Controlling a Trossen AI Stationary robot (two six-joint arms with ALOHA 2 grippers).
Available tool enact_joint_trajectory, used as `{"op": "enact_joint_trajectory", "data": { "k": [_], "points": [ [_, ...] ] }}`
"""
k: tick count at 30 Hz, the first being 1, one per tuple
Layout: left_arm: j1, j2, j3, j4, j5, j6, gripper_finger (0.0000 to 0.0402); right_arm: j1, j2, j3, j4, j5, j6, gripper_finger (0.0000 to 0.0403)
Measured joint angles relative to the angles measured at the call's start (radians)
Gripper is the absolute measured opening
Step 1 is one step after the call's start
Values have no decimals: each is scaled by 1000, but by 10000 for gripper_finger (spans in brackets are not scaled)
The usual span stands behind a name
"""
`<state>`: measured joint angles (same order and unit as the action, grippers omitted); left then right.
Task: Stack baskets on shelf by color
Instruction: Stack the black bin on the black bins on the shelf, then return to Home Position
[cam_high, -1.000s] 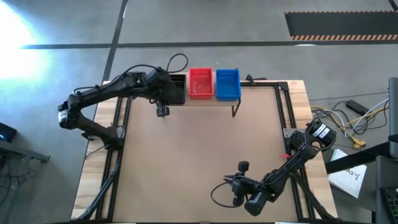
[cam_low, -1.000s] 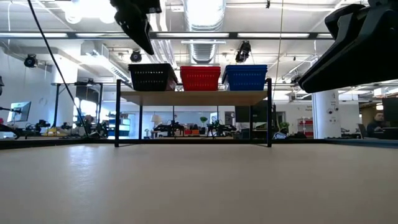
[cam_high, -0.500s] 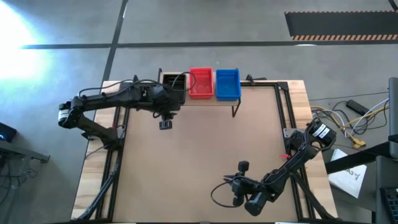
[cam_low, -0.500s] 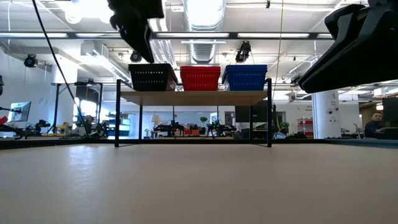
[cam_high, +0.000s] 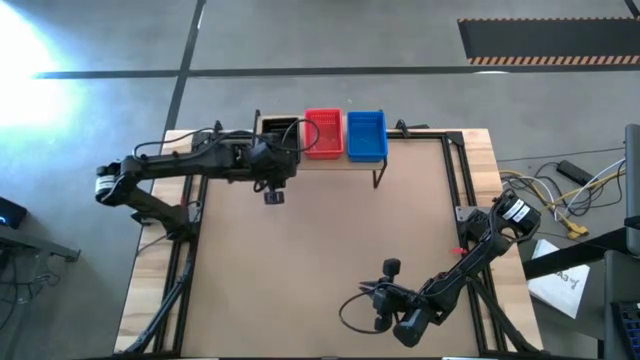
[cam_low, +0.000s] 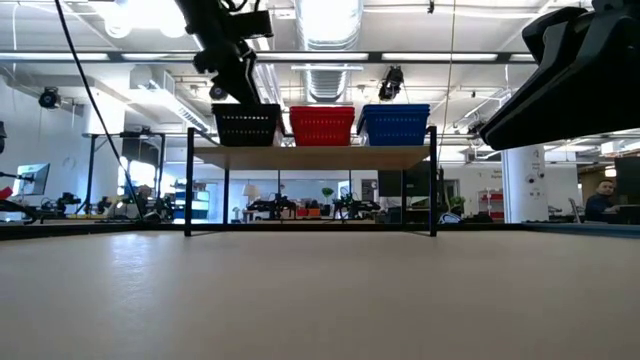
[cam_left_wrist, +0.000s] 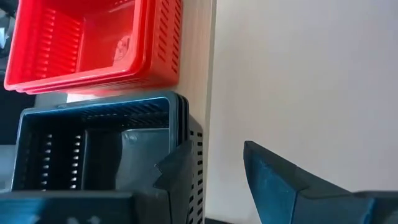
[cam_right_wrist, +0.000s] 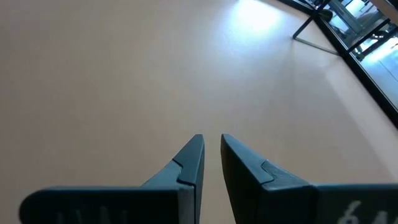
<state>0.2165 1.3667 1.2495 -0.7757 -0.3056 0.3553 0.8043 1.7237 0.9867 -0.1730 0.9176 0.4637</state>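
Three basket stacks stand in a row on the shelf (cam_low: 310, 157) at the table's far edge: black (cam_high: 280, 127) on the left, red (cam_high: 322, 133) in the middle, blue (cam_high: 366, 135) on the right. The left wrist view shows the black stack (cam_left_wrist: 93, 149) and the red stack (cam_left_wrist: 81, 46) nested, resting by their bottoms on the plank (cam_left_wrist: 196, 74). My left gripper (cam_left_wrist: 214, 165) is open and hovers at the near rim of the black stack, touching nothing. My right gripper (cam_right_wrist: 211, 146) is shut and waits over bare tabletop near the table's near edge.
The shelf's thin black legs (cam_low: 189, 185) stand on the tan tabletop (cam_high: 330, 240), with a gap under the plank. A black frame runs along the table's sides (cam_high: 462, 170). Cables lie beyond the right edge (cam_high: 560, 195). Free room spans the table's middle.
My left gripper has drawn back from above the black stack toward the table's near edge and a little to the right, staying open. The black stack, partly covered by the arm in the high view, still shows. The baskets have kept still.
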Motion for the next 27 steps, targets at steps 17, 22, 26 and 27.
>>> {"op": "enact_joint_trajectory", "data": {
  "k": [17, 22, 26, 27],
  "points": [
    [31, 6, -18, 15, -78, 53, 128, 0, 0, 0, 0, 0, 0, 47],
    [25, 2, -18, 9, -77, 49, 128, 0, 0, -1, 0, 0, 1, 47],
    [8, -29, -7, 6, -75, 27, 128, 0, 0, -1, 0, 0, 1, 47],
    [3, -40, -4, 6, -75, 16, 128, 0, 0, -1, 0, 0, 1, 47]
  ]
}}
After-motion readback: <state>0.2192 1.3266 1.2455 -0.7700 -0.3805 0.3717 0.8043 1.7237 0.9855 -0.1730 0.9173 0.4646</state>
